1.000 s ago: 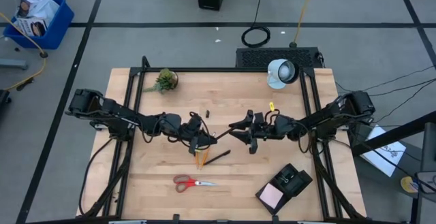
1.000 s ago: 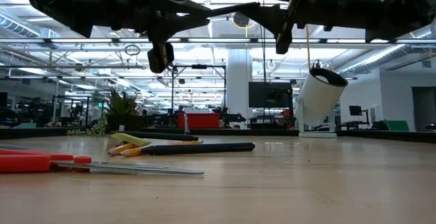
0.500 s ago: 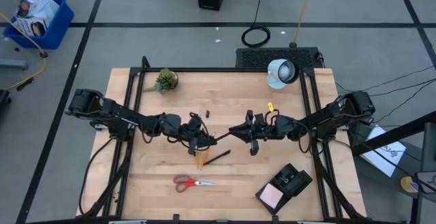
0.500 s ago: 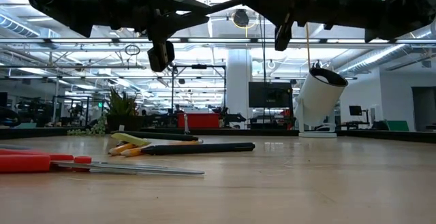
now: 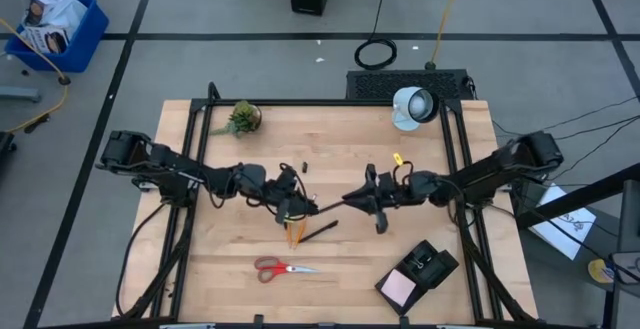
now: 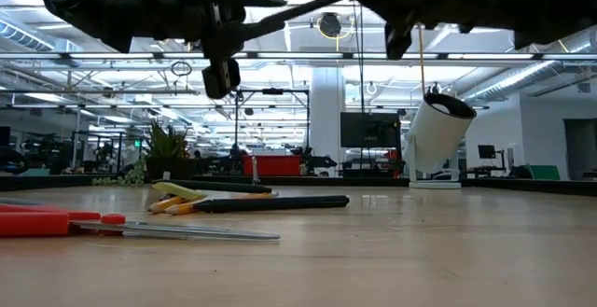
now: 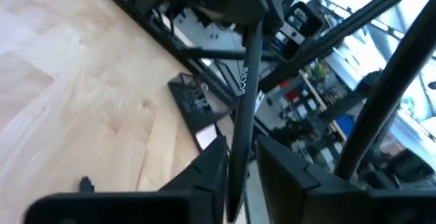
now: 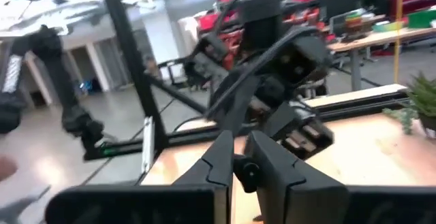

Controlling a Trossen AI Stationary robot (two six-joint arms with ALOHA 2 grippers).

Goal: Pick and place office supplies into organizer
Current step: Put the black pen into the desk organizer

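A black pen (image 5: 330, 205) hangs level in the air above the table's middle, between my two grippers. My right gripper (image 5: 356, 199) is shut on its right end. My left gripper (image 5: 300, 207) stands open, a finger on either side of the pen's left end (image 7: 240, 163). Below them on the wood lie orange-yellow pencils (image 5: 293, 232), a second black pen (image 5: 322, 230) and red-handled scissors (image 5: 281, 267). The black organizer (image 5: 430, 265), with a pink sticky-note pad (image 5: 398, 289) in it, sits at the near right. Tiny black bits (image 5: 301, 166) lie farther back. My left gripper has its fingers (image 7: 211, 169) close on both sides of the pen's left end; whether they touch it, I cannot tell. My right gripper pinches the pen's right end (image 8: 246, 172) between its two fingers, coming level from the table's right and lying along the pen. The pen is lifted clear of the table and roughly level.
A small green potted plant (image 5: 243, 118) stands at the far left, and a round white lamp (image 5: 412, 105) at the far right. Black frame rails (image 5: 196, 149) run along both sides of the table. Bare wood lies at the near left.
My right gripper has shut on the pen's right end and then shifted a little toward the table's right edge. The pen stays in the air between the two grippers.
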